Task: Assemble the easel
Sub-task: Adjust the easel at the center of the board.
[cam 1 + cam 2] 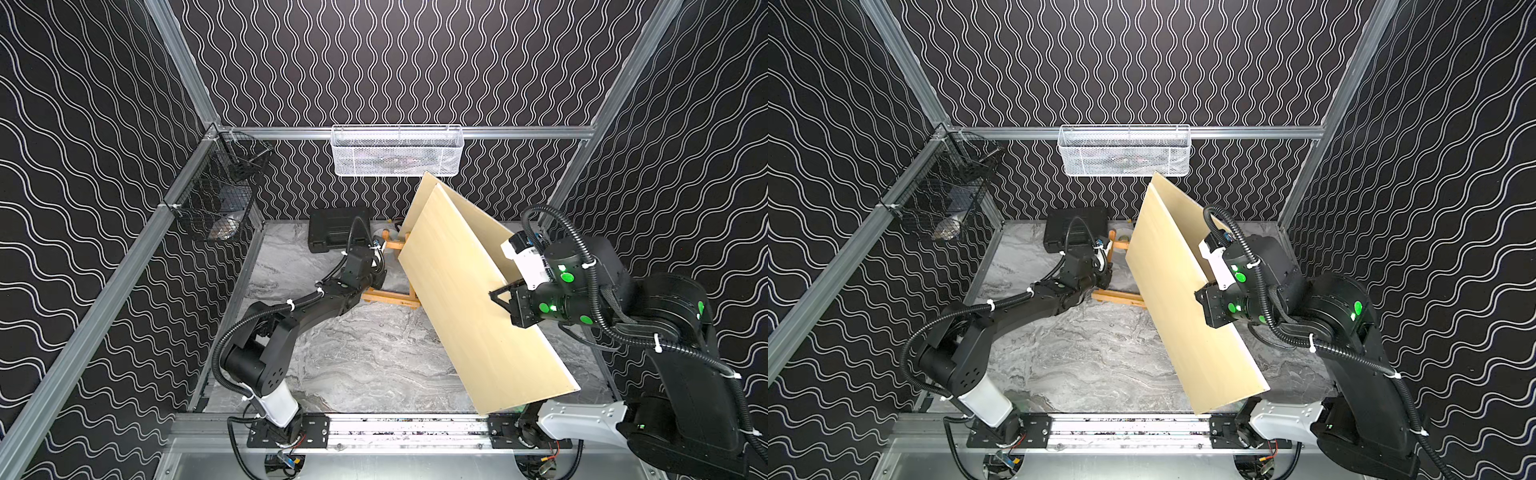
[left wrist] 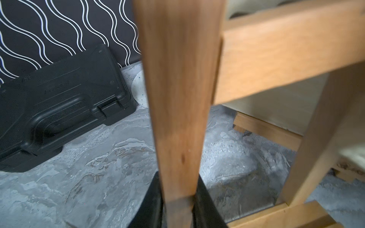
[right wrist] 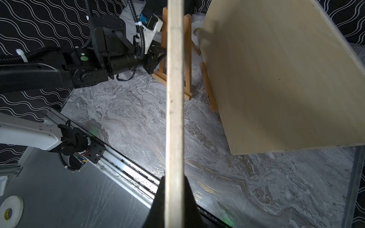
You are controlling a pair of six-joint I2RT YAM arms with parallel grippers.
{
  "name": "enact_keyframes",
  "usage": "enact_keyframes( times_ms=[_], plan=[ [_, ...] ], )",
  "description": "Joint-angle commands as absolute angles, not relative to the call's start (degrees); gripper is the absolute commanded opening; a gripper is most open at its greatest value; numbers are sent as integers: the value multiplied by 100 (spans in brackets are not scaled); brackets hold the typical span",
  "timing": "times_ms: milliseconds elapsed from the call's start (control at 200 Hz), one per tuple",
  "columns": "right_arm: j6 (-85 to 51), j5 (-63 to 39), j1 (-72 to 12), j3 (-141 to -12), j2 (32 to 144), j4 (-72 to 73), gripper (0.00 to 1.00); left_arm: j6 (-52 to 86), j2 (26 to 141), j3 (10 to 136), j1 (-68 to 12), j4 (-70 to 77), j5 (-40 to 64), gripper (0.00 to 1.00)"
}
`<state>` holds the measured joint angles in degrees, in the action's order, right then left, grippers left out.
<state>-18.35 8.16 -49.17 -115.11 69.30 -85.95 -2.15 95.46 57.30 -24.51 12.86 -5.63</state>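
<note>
Left gripper (image 2: 178, 187): both black fingers (image 2: 152, 197) are pressed against opposite faces of a wooden upright of the easel (image 2: 177, 98), which is pinched between them. A crossbar is joined to that upright away from the fingertips, nearer the wrist camera. The easel's foot bars rest on the grey marbled table (image 2: 88, 158), between the two grippers and toward the rear wall. A small printed mark is noted on the easel's ledge (image 1: 390, 298); it is too small to be read. Beyond the gripper, a black plastic case (image 2: 59, 94) lies against the rear wall. Embossed lettering on its lid cannot be made out. A white speckled disc (image 2: 139, 88) is partly hidden just beside the case.

Right gripper (image 3: 174, 181): the fingers are closed tight on the edge of a pale wooden board (image 3: 174, 88), which is held tilted above the table. A second pale panel (image 3: 276, 79) is seen just beyond it, close to the easel; contact cannot be confirmed.

Further out, a white mesh basket (image 1: 397, 151) is hung on the rear rail and a black wire basket (image 1: 220, 195) on the left side rail.
</note>
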Motion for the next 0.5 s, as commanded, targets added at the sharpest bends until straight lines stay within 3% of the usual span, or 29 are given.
enact_keyframes(
  times_ms=[0,280,495],
  plan=[
    [-1741,703,-4922,-11699,6952,-7892,0,-737,9369,5599,-2442,1147,-400,14],
    [-1679,695,-4922,-12007,6972,-7860,0,-1190,9066,5186,-2318,1175,116,9],
    [-1618,728,-4926,-11999,6965,-7814,0,-1365,8860,4925,-2277,1357,703,15]
  ],
)
